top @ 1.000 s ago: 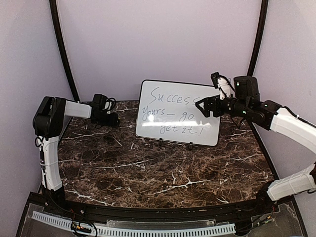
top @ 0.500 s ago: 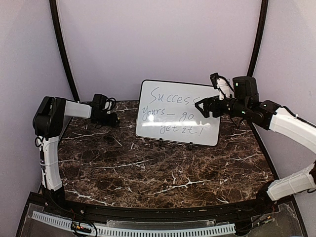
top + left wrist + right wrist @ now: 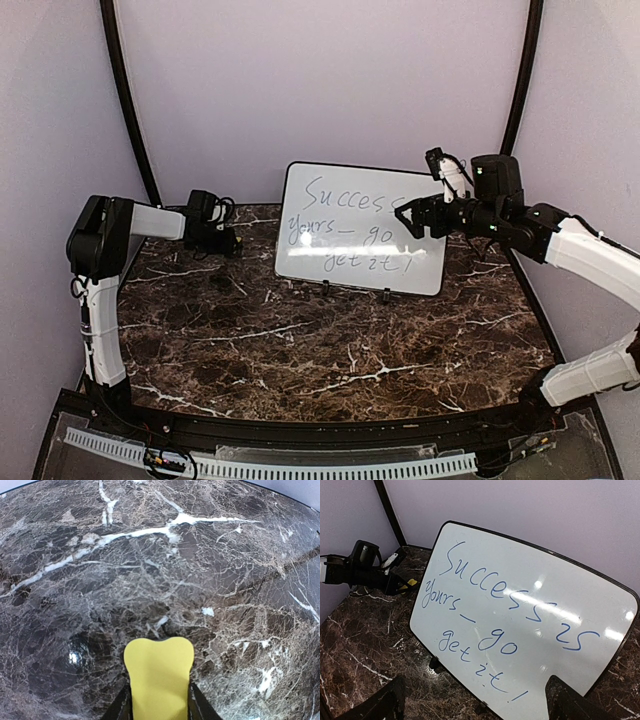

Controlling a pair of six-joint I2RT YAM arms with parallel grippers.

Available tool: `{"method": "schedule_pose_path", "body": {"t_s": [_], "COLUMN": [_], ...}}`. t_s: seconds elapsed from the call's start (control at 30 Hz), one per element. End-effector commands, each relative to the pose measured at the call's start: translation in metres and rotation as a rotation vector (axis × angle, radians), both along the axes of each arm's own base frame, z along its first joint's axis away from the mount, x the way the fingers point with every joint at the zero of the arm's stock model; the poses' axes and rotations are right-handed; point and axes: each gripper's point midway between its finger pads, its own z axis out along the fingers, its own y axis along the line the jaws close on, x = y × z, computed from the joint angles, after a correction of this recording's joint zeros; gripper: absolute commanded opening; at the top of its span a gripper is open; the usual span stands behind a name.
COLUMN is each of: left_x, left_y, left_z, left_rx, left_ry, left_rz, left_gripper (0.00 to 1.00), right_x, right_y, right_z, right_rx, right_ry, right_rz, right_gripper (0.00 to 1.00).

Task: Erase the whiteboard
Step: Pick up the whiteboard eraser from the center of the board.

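Note:
The whiteboard (image 3: 340,215) stands tilted back on small black feet at the back middle of the table, with blue handwriting across it. It fills the right wrist view (image 3: 520,605). My right gripper (image 3: 408,218) hovers open in front of the board's right half; its dark fingertips (image 3: 380,705) frame the lower writing and hold nothing. My left gripper (image 3: 231,243) is low over the table at the back left, shut on a yellow eraser block (image 3: 159,672). The eraser also shows in the right wrist view (image 3: 412,582), left of the board.
The dark marble table (image 3: 300,340) is walled by lilac panels on three sides, with black poles (image 3: 125,100) in the back corners. The board's stand feet (image 3: 325,290) rest on the marble. A white cable rail (image 3: 260,465) runs along the near edge.
My left gripper has closed further on the eraser. The right arm and the whiteboard have barely moved.

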Motion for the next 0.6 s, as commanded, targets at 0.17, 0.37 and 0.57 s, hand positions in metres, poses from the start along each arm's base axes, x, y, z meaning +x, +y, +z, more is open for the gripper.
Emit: {"method": "schedule_pose_path", "body": {"t_s": [0.17, 0.37, 0.57], "left_x": [0.001, -0.001, -0.013], "left_y": [-0.003, -0.007, -0.016], "left_z": [0.023, 0.056, 0.090], "left_rx": [0.004, -0.035, -0.083], "left_ry": [-0.036, -0.033, -0.037], "left_rz": [-0.006, 0.032, 0.040], "left_gripper": [0.33, 0.33, 0.33], "right_x": [0.007, 0.016, 0.029], "right_y": [-0.005, -0.016, -0.032], "right_z": [0.000, 0.000, -0.013], "right_rx": [-0.009, -0.008, 0.004], "right_ry": [-0.018, -0.015, 0.033], "right_rz": [-0.036, -0.092, -0.162], "right_gripper": [0.94, 0.95, 0.94]}}
